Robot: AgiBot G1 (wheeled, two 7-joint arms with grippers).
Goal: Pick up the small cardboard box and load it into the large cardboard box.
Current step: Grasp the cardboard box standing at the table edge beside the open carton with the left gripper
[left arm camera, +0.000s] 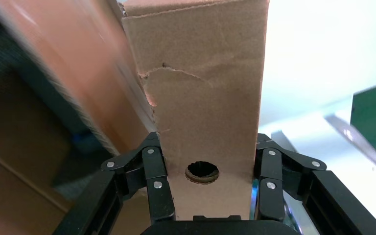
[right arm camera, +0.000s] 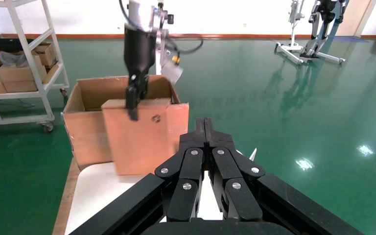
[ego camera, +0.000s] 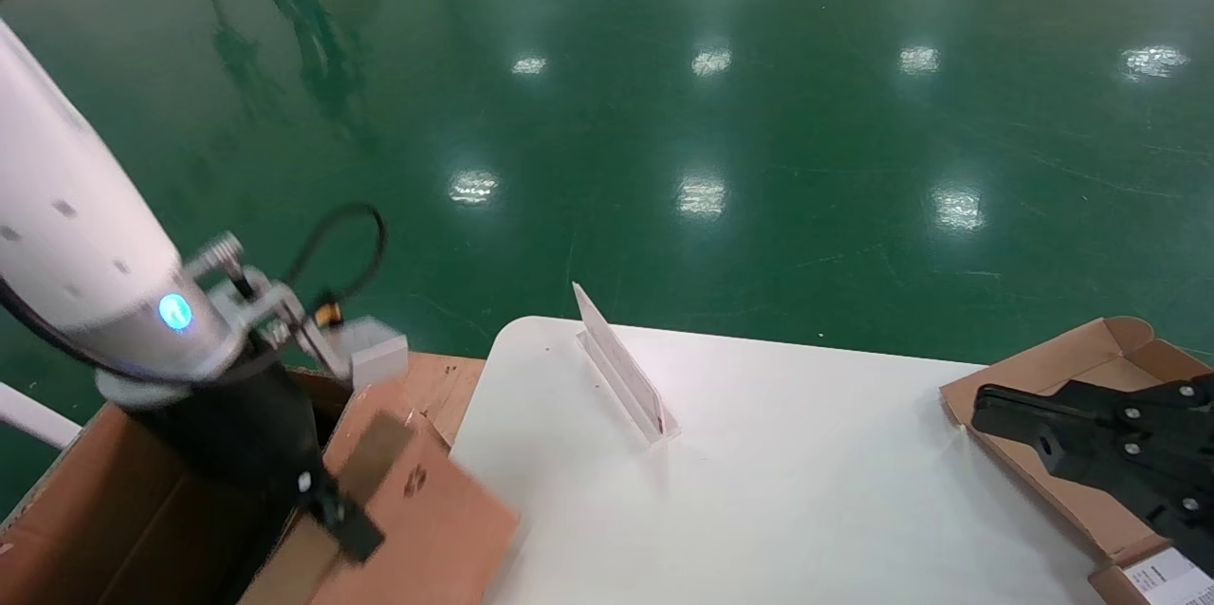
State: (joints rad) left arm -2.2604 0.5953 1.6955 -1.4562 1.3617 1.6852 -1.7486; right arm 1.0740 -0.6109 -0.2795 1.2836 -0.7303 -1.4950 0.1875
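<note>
We see the left gripper clamped on the small cardboard box, one finger pressed to each of the box's broad faces, so the jaws stand only as far apart as the slim box is thick; the round punched hole in the cardboard sits just between the fingers. In the head view the same left gripper hangs low at the left, gripping the small cardboard box at its upper edge, the box tilted with its far corner over the edge of the white table. From the right wrist view we find the small cardboard box held up in front of the large cardboard box, overlapping its near wall, with the left gripper coming down from above; whether the two boxes touch we cannot tell. The large cardboard box stands open just beside the table's left end. On the table a clear sign holder stands well apart from the held box. The right gripper hovers over the table's right side with its fingers closed together on nothing; in the head view we see it above an open flat cardboard tray, and a white label shows at the near right corner.
</note>
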